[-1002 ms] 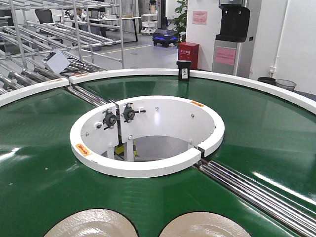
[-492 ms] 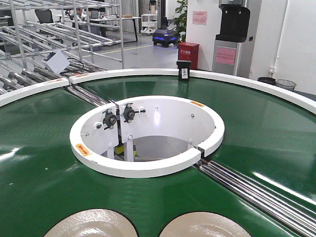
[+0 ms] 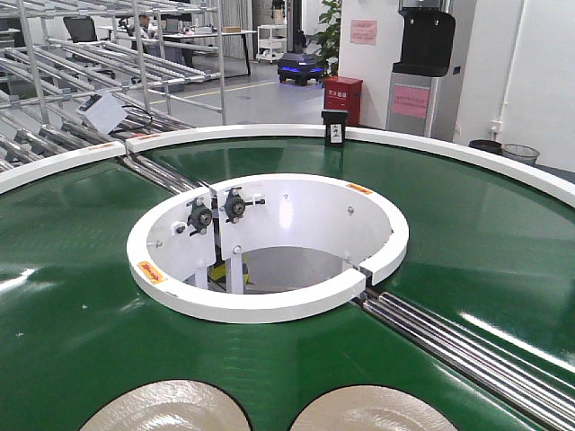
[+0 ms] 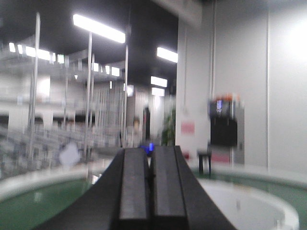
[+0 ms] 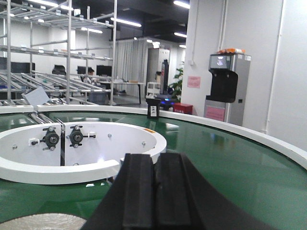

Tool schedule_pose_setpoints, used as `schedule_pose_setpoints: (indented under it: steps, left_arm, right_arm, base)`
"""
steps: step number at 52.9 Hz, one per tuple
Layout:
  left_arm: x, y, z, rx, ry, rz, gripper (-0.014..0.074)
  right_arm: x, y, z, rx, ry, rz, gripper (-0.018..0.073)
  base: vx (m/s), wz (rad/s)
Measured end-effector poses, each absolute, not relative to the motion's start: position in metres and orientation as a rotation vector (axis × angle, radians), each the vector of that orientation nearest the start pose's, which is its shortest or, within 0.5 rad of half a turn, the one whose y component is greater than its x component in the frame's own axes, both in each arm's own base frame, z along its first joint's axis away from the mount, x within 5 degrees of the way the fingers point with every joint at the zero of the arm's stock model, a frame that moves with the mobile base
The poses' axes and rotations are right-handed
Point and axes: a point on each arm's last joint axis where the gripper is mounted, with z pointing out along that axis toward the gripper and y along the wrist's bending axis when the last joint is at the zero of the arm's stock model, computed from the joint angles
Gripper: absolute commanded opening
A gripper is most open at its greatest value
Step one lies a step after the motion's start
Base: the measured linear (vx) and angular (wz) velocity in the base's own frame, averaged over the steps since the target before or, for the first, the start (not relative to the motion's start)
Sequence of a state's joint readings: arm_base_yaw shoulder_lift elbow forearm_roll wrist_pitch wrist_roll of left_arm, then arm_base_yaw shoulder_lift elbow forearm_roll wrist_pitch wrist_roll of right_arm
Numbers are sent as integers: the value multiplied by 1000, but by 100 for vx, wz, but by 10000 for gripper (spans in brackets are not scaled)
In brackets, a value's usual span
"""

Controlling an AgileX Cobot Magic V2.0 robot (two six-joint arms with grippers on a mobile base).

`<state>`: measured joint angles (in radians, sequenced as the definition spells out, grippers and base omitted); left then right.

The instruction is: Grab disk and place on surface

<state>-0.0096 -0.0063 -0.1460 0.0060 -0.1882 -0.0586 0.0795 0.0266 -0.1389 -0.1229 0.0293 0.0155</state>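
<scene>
Across the last second the front view is showing no change at all. A pale disk and a second disk are sitting at the same spots on the green conveyor belt, cut off by the near edge of the picture, and neither arm is appearing there; so the belt is probably not carrying them along, though that is only a judgement.

The left claw is holding its fingers pressed together with nothing between them; its view is coming out smeared, which is suggesting that the left arm is moving, and no disk is showing below or ahead of it.

The right claw is likewise pressed together and empty, pointing level over the belt towards the white inner ring ahead of it; a slice of one disk is lying low and to the left of its fingers, apart from them.

The grab is not yet begun; a claw is needing to spread and tip down onto a disk first. The tabletop meant to receive the disk is not showing in any view — it is lying somewhere outside the claws' sight.
</scene>
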Motion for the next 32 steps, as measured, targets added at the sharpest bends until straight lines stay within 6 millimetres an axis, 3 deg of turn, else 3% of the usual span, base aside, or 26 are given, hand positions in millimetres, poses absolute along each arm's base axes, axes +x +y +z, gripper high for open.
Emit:
schedule_pose_setpoints:
  steps: [6, 11, 15, 16, 23, 32]
  left_arm:
    - [24, 0, 338, -11, 1037, -39, -7]
    - [24, 0, 381, 17, 1035, 10, -6]
    - [38, 0, 406, 29, 1102, 30, -6]
    - [68, -1, 409, 35, 1263, 33, -4]
    - [109, -1, 387, 41, 1520, 30, 5]
    - [142, -1, 358, 44, 1767, 22, 76]
  right_arm:
    - [51, 2, 302, -117, 1447, -35, -8]
    - [58, 2, 337, -114, 1459, -38, -8]
    - [71, 3, 359, -115, 1468, -38, -7]
    - [93, 5, 365, -121, 1536, -39, -4]
    - [123, 7, 349, -133, 1694, -42, 9]
    - [143, 8, 333, -141, 1824, -43, 79]
  base:
    - [0, 0]
    - [0, 0]
    - [0, 0]
    - [0, 0]
    - [0, 0]
    - [0, 0]
